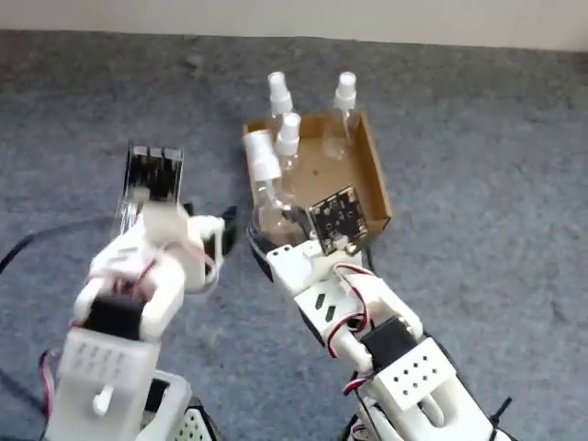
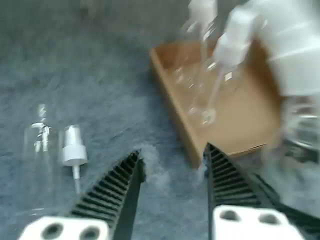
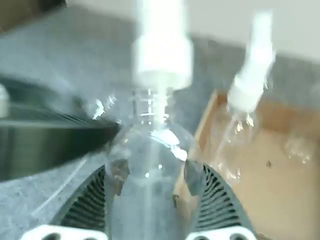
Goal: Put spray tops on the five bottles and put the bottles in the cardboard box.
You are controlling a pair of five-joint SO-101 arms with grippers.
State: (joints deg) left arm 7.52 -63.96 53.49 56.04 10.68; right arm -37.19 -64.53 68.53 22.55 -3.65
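My right gripper (image 1: 265,234) (image 3: 150,182) is shut on a clear bottle (image 1: 266,197) (image 3: 147,165) with a white spray top (image 3: 162,50), held upright at the near left corner of the cardboard box (image 1: 367,184) (image 3: 285,175). Two topped bottles (image 1: 288,147) (image 1: 343,119) stand in the box, and a third (image 1: 278,96) stands at its far left corner. My left gripper (image 2: 172,165) (image 1: 223,235) hangs open over the carpet just left of the box. An uncapped bottle (image 2: 37,150) and a loose spray top (image 2: 72,150) lie on the carpet beside it.
Grey carpet (image 1: 478,119) covers the table all round. The two arms are close together at the box's left side. A pale wall runs along the far edge.
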